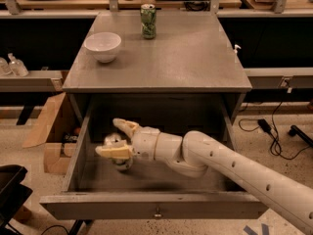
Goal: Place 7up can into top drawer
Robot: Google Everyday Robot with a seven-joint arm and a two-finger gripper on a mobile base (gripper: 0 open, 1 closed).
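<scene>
The top drawer (205,205) of the grey cabinet is pulled out, and its plain front panel has a small metal pull at the centre. My gripper (119,139) reaches into the drawer's left part from the right. Its two pale fingers (113,152) are spread apart. The 7up can (112,141), pale with a silver top, stands low in the drawer between the fingers. The lower finger partly hides it. I cannot tell whether the fingers still touch the can.
On the cabinet top (186,58) stand a white bowl (102,45) at the left and a dark green patterned can (148,21) at the back. A cardboard box (49,131) lies on the floor to the left. Cables (274,136) run on the floor to the right.
</scene>
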